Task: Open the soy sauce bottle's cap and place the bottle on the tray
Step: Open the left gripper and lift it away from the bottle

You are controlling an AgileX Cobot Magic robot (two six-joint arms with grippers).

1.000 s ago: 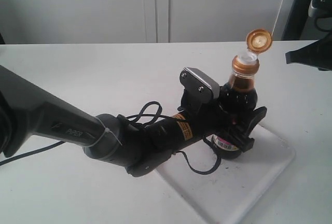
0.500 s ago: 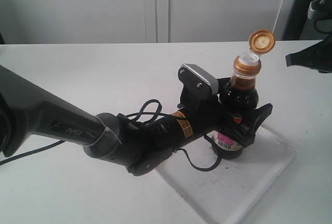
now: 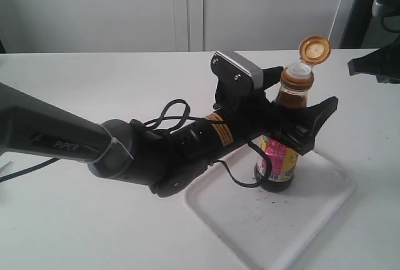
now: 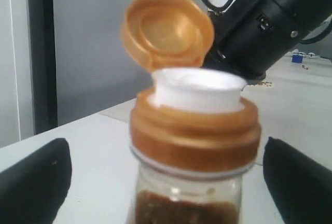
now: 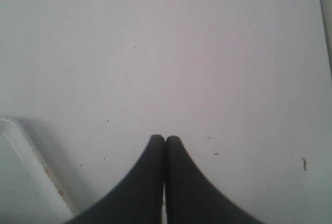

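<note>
The soy sauce bottle (image 3: pixel 279 159) stands upright on the white tray (image 3: pixel 319 217), its pink and yellow label showing. Its copper-gold cap (image 3: pixel 296 79) has the round lid (image 3: pixel 314 49) flipped up, baring the white spout (image 4: pixel 197 88). My left gripper (image 3: pixel 304 90) is open at neck height, one finger on each side of the bottle (image 4: pixel 189 203) and well apart from the glass. The black fingers (image 4: pixel 32 181) show at both edges of the left wrist view. My right gripper (image 5: pixel 165 140) is shut on nothing above the bare table, at the far right (image 3: pixel 375 65).
The left arm (image 3: pixel 169 151) with its looping cable lies across the table and the tray's near-left edge. A tray corner (image 5: pixel 21 177) shows in the right wrist view. The right arm's black gripper shows at the far right edge of the exterior view. A white wall backs the table.
My left gripper let go of the bottle's body, spread wide and rose to neck height. The bottle now stands free on the tray. The right gripper barely moved.
</note>
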